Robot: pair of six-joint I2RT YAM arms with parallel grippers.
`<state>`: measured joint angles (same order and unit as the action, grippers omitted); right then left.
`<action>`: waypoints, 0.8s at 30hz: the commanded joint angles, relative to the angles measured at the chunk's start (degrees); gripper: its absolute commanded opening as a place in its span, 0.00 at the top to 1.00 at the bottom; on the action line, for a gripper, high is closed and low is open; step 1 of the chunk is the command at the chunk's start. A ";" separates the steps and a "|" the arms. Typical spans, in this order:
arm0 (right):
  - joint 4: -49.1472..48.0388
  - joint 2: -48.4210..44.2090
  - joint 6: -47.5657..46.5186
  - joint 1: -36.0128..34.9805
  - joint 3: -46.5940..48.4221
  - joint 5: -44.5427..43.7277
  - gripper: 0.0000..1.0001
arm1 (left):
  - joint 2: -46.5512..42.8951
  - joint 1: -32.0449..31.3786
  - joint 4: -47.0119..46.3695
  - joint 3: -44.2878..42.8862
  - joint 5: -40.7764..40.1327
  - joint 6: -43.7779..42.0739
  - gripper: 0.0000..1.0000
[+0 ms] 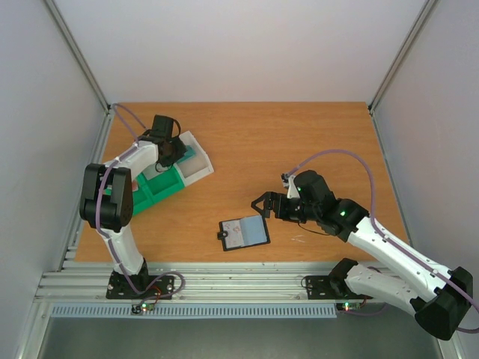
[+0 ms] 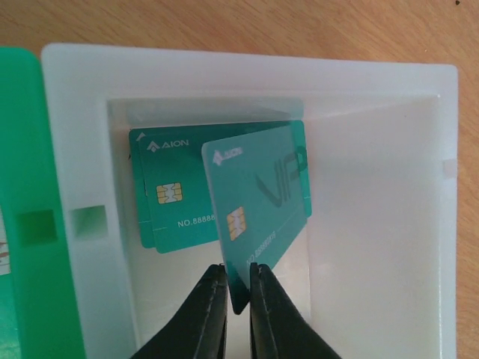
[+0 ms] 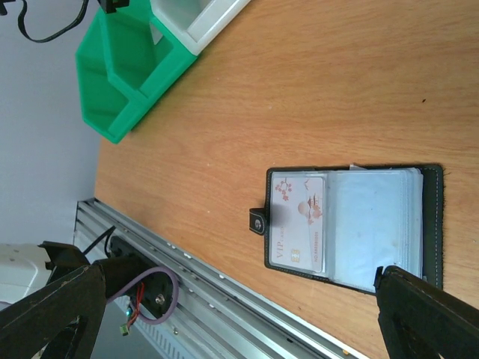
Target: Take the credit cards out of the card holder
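The black card holder [image 1: 244, 233] lies open on the table, its greyish-blue sleeves facing up. In the right wrist view a pale pink-and-white credit card [image 3: 298, 221] sits in the left sleeve of the card holder [image 3: 430, 217], next to the snap tab. My right gripper [image 1: 263, 207] hovers just above and right of the holder, open wide and empty [image 3: 239, 299]. My left gripper [image 2: 239, 288] is over the white tray compartment [image 2: 374, 224], just opening around the lower corner of a tilted teal credit card [image 2: 258, 202]. Two more teal cards [image 2: 172, 194] lie flat under it.
The green-and-white sorting tray [image 1: 168, 179] stands at the left of the table; its green compartments [image 3: 127, 67] also show in the right wrist view. An aluminium rail [image 1: 224, 280] runs along the near edge. Grey walls close in both sides.
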<state>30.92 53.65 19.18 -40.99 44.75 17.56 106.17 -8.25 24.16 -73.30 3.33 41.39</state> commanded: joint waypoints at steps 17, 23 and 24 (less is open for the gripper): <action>-1.08 -0.59 -0.55 -0.22 -0.12 -0.79 0.01 | 0.53 0.34 2.99 -4.11 -3.22 -2.69 0.80; -0.16 -1.61 -1.30 -0.22 -0.41 -1.38 0.01 | -1.80 0.34 4.23 -4.65 -1.86 -3.45 0.73; 0.56 -1.57 -1.52 -0.21 -0.25 -1.75 0.02 | -2.52 0.34 4.42 -4.65 -1.58 -3.56 0.71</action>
<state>30.92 53.15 19.14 -40.99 44.73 17.45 106.13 -8.25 27.70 -76.29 1.65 38.98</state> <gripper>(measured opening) 0.986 0.259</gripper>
